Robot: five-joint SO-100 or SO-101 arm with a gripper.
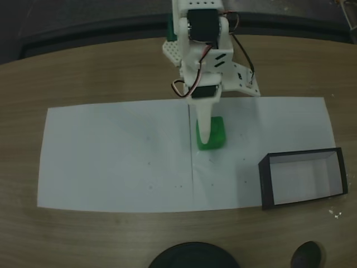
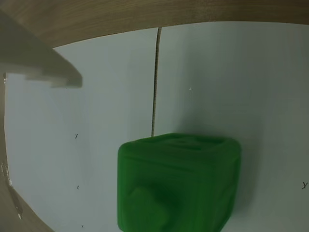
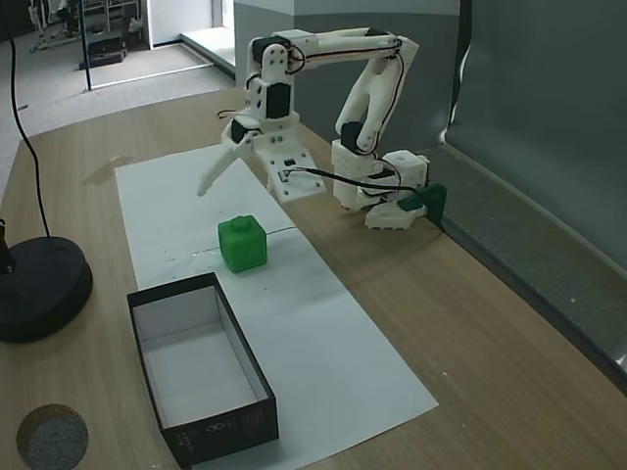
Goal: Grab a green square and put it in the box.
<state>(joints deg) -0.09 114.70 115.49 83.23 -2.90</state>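
In a fixed view, the end effector (image 1: pixel 205 139) is seen above the green square (image 1: pixel 215 135), which rests on white paper (image 1: pixel 111 156) left of the box (image 1: pixel 302 178). In the wrist view, nothing is gripped; one finger (image 2: pixel 38 63) stands clear, so the cube could be nudged aside if the descent is off-centre. In another fixed view, the cube sits knob-up, with no long axis.
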